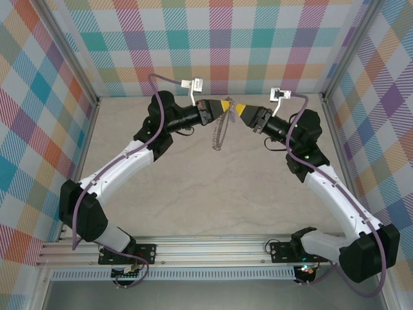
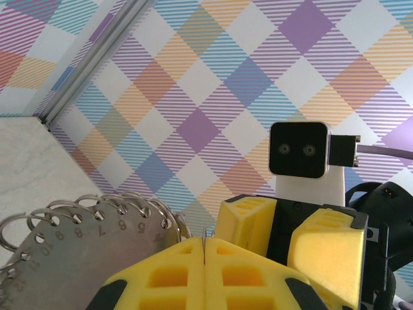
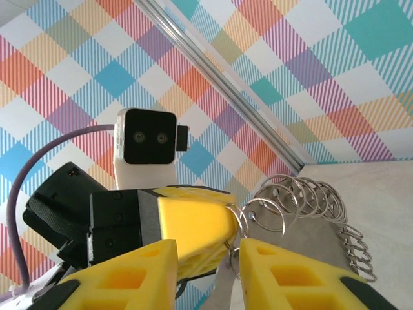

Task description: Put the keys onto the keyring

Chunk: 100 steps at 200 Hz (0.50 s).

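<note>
Both grippers meet in mid-air above the back of the table. My left gripper is shut on a thin silver keyring whose edge pokes up between the yellow pads. From it hangs a grey metal plate with numbered holes, each hole carrying a split ring. My right gripper stands open, its jaws just short of the left gripper's tip. One ring lies just by its right pad. A key hangs by the left gripper's tip.
Checked walls and aluminium frame rails enclose the beige table. The arms' bases sit on the rail at the near edge. The left wrist camera and right wrist camera face each other closely.
</note>
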Each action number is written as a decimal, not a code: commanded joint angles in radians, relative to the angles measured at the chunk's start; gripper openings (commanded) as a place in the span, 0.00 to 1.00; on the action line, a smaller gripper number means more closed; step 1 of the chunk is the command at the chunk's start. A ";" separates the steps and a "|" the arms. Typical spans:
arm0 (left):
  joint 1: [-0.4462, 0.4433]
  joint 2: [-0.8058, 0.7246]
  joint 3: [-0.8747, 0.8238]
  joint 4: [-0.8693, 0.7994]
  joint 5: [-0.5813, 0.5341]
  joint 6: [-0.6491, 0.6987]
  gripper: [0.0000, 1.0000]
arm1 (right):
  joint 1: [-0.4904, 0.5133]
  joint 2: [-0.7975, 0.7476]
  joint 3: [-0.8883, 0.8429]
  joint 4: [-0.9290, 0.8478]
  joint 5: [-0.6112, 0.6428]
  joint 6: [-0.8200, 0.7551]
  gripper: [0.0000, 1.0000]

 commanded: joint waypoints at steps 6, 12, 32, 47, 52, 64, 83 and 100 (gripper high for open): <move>-0.001 -0.037 0.004 0.065 -0.002 -0.022 0.00 | -0.005 0.022 0.029 0.095 -0.026 0.039 0.30; 0.000 -0.038 0.006 0.065 0.000 -0.022 0.00 | -0.005 0.028 0.029 0.102 -0.027 0.044 0.30; -0.002 -0.036 0.006 0.066 0.006 -0.023 0.00 | -0.005 0.048 0.031 0.123 -0.034 0.061 0.30; -0.002 -0.038 0.004 0.066 0.011 -0.023 0.00 | -0.005 0.063 0.032 0.136 -0.037 0.068 0.30; -0.002 -0.040 0.003 0.067 0.012 -0.023 0.00 | -0.005 0.068 0.032 0.140 -0.039 0.071 0.30; -0.002 -0.042 0.001 0.065 0.012 -0.022 0.00 | -0.005 0.078 0.032 0.153 -0.042 0.076 0.30; -0.002 -0.042 -0.002 0.064 0.013 -0.020 0.00 | -0.005 0.093 0.037 0.171 -0.051 0.086 0.29; -0.002 -0.041 -0.003 0.061 0.014 -0.018 0.00 | -0.005 0.103 0.038 0.188 -0.062 0.098 0.26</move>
